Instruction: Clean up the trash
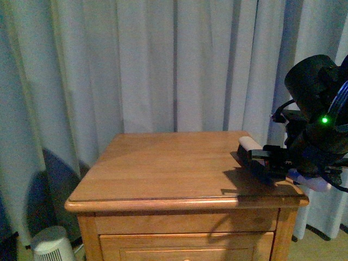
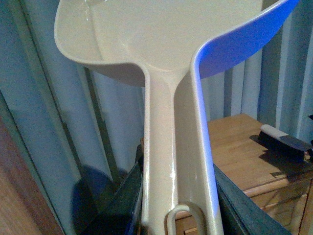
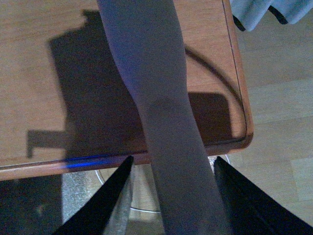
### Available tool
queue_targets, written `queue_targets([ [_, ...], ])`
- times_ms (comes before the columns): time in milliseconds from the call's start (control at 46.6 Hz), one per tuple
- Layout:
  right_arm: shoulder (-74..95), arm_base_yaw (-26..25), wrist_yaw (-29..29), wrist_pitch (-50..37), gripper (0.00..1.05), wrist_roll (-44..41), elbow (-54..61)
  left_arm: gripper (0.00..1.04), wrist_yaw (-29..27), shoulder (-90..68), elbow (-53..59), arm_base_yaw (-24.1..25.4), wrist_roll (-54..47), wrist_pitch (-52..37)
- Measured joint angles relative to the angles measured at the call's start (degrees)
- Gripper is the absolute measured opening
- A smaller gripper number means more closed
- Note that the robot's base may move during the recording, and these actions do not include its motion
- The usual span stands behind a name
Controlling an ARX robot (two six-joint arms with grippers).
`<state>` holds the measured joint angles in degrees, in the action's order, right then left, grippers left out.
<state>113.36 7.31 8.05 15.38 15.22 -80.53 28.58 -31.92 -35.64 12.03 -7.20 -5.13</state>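
Closest to the left wrist lens: left gripper [image 2: 178, 203], its dark fingers [image 2: 124, 196] pressed to both sides of the long handle of the beige dustpan [image 2: 161, 39], so I read it as clamped on that handle. The scoop end points away from the wrist, and the pan is held apart from the nightstand [image 1: 163, 163], out past its left side, with the curtains [image 1: 163, 65] behind. Right gripper [image 3: 172, 196] straddles the grey handle of the brush [image 3: 156, 88]. I log it as closed on the brush, though the finger ends stand slightly off the handle. The handle crosses the nightstand's right front corner. The dark bristle block with its pale end sits over the right side of the top, its shadow directly under it. Touching the wood or just above it, I cannot tell. One drawer front [image 1: 185, 247] shows below the nightstand top. Small white slatted appliance [image 1: 51, 247] stands on the floor near the nightstand's left front corner. Trash: I cannot tell where it is, as no view shows it.
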Motion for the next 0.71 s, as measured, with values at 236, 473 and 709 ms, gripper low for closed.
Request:
queue_targets([
  [236, -1.0, -0.2, -0.6, -0.1, 0.2, 0.0, 0.9, 0.28, 0.0, 0.0, 0.0, 0.0, 0.0, 0.0],
  [473, -6.4, -0.3, 1.5, -5.6, 0.2, -1.2, 3.6, 0.28, 0.0, 0.0, 0.0, 0.0, 0.0, 0.0],
  [709, -23.2, -0.2, 7.3, -20.0, 0.2, -5.0, 13.8, 0.28, 0.0, 0.0, 0.0, 0.0, 0.0, 0.0],
])
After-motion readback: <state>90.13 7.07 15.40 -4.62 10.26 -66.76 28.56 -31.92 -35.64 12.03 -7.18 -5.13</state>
